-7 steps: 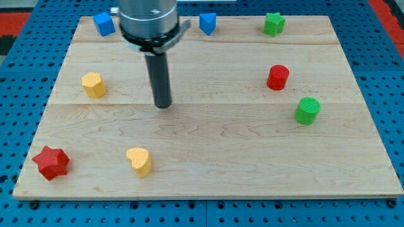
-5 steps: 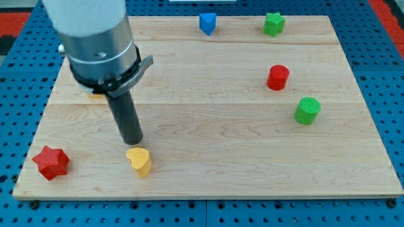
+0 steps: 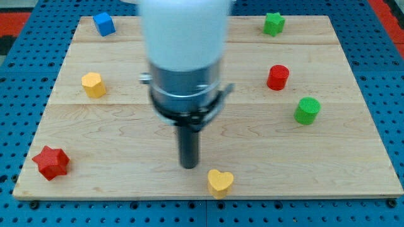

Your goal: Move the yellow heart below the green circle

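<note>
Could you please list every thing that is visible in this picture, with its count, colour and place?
yellow heart: 1, yellow, near the view's bottom edge, right of the centre
green circle: 1, green, on the view's right, at middle height
red cylinder: 1, red, up and left of the green circle
green star: 1, green, at the view's top right
blue cube: 1, blue, at the view's top left
yellow block: 1, yellow, on the view's left; shape not clear
red star: 1, red, at the view's bottom left
wooden board: 1, light wood, under all the blocks
blue pegboard: 1, blue, around the board
my tip: 1, dark, just up and left of the yellow heart
</note>
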Controlling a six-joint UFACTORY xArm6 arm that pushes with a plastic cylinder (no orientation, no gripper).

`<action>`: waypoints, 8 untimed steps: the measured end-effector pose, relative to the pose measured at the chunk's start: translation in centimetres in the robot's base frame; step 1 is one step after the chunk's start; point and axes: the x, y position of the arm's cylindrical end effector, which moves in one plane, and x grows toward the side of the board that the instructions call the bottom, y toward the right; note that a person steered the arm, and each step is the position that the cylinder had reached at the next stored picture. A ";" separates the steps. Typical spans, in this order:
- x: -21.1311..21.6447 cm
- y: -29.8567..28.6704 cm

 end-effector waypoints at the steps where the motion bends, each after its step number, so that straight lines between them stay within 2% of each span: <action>1: 4.7 -0.7; 2: 4.8 2.4; 3: 4.8 10.1; 4: 3.3 14.4; 5: 3.5 14.5; 6: 3.3 9.3; 7: -0.1 7.1; 8: -0.7 12.2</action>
